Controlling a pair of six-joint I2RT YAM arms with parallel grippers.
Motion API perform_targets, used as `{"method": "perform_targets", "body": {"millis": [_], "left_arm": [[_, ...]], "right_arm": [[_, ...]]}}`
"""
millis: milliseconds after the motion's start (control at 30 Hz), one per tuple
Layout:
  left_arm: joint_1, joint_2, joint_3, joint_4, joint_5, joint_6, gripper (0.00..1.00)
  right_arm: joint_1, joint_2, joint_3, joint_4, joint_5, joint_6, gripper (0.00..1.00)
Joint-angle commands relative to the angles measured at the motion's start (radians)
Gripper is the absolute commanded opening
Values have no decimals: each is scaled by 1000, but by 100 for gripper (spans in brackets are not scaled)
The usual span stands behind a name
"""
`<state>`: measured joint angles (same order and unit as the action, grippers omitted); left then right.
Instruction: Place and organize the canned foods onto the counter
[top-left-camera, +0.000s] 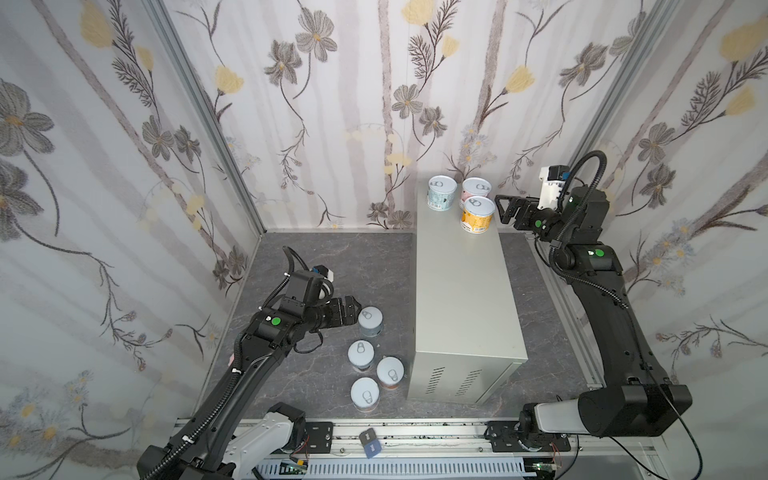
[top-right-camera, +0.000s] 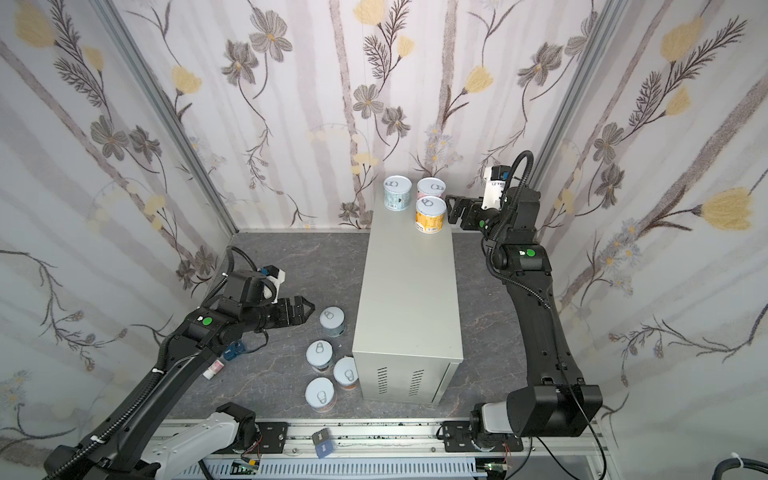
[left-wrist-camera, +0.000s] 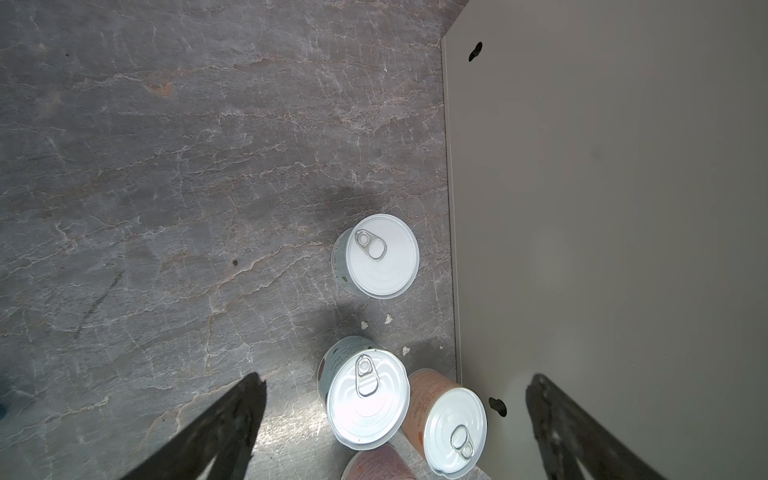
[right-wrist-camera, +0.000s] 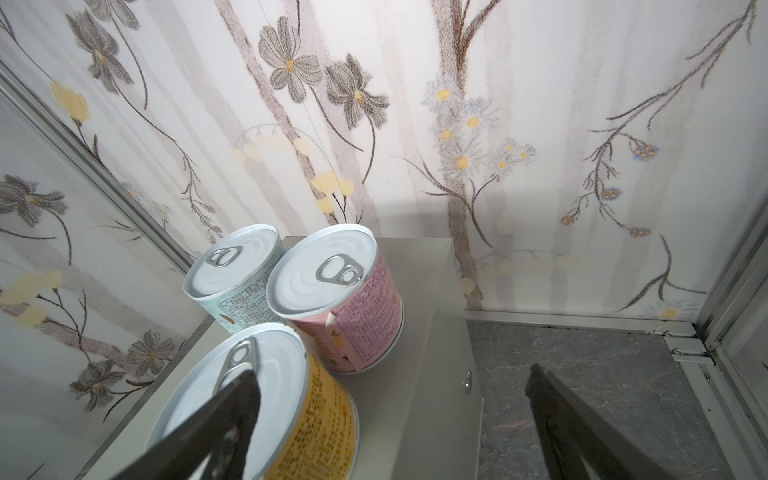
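On the counter (top-left-camera: 461, 291), at the top's end away from the vent slots: three cans upright, lids up. Nearest that end's edge, side by side: light-blue can (top-left-camera: 441, 198) and pink can (top-left-camera: 476, 189). Just beside the pink one, toward the vent-slot end: orange can (top-left-camera: 478, 214).

At can height, just off the counter's long edge beside the orange can: right gripper (top-left-camera: 502, 210). Spread wide, fingers (right-wrist-camera: 232, 415) gripping nothing; one fingertip overlapping the orange can's lid in the right wrist view, contact impossible to judge.

On the floor (top-left-camera: 324, 266) along the counter's opposite long side, toward the vent-slot end: four more cans, all upright. Alone and apart from the counter: grey-labelled can (top-left-camera: 370, 321). Bunched together: teal-labelled can (top-left-camera: 361, 354), peach-labelled can (top-left-camera: 390, 372) and pale-pink can (top-left-camera: 365, 394), the peach one nearest the counter's wall.

Above the floor on that same side of the counter, pointing toward it: left gripper (top-right-camera: 307, 309), tips near the grey-labelled can without touching. Wide apart in the left wrist view too, fingers (left-wrist-camera: 224, 424) empty.
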<state>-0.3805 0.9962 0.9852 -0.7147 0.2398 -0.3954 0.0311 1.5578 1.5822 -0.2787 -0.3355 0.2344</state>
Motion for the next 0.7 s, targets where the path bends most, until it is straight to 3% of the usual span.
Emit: {"method": "perform_targets", "body": {"millis": [0, 667], "left_arm": [[0, -9, -6, 16, -4, 3, 100], [1, -13, -11, 22, -2, 7, 100]], "right_arm": [[12, 23, 40, -67, 25, -4, 100], [33, 4, 41, -151, 92, -30, 100]]}}
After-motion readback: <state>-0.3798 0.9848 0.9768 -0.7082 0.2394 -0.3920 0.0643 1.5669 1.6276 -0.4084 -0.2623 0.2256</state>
